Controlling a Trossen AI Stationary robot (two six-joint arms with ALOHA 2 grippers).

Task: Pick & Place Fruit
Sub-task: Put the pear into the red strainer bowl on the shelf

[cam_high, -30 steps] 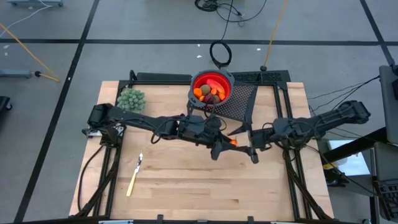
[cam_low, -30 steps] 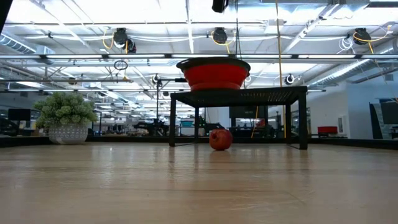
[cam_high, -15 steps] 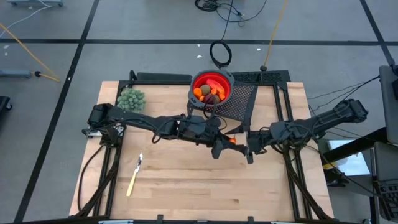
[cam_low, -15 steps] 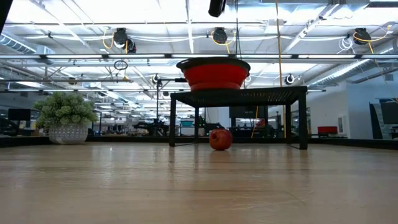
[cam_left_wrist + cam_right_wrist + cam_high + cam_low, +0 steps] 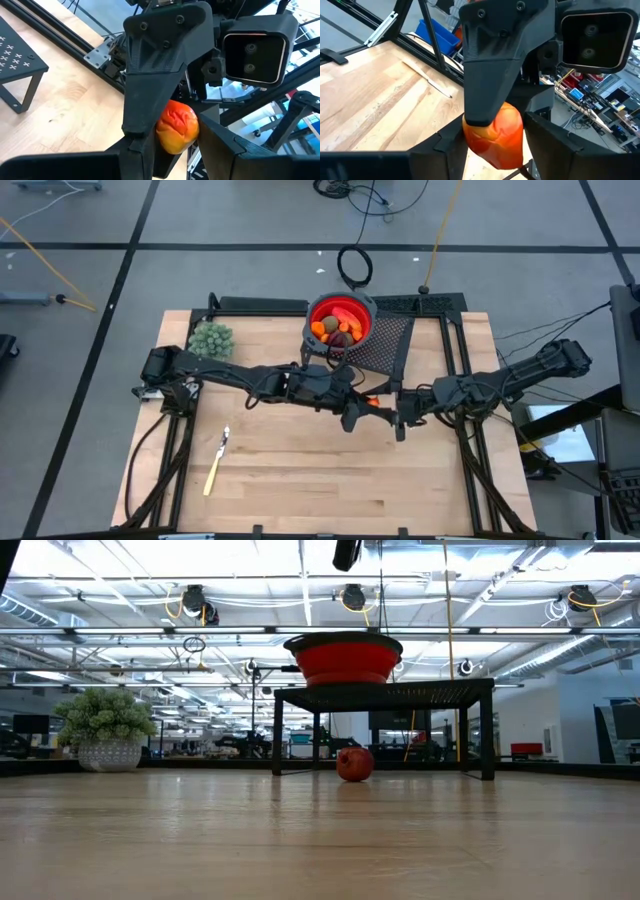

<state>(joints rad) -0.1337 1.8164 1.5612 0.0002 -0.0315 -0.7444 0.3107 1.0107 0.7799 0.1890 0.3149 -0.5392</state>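
Above mid-worktop (image 5: 300, 480), the fruit (image 5: 373, 402) sits between both grippers: left gripper (image 5: 362, 408) holds it; right gripper (image 5: 392, 408) jaws straddle it. Its long axis can't be told.

I work in a big open lab or workshop hall. My pincers (image 5: 382, 412) meet over a plank table (image 5: 300, 480) on a black frame. All round it is a grey floor (image 5: 100, 280) with dark tape lines; loose cables (image 5: 355, 265) lie beyond the bowl (image 5: 340, 320), past my pincers. Level across the table I see rows of ceiling lights (image 5: 150, 560), ducts and desks with screens far back. Behind my right pincer, racks hold blue bins (image 5: 432, 32) and wiring (image 5: 580, 107). A potted plant (image 5: 105, 730) stands at the table's far left corner.
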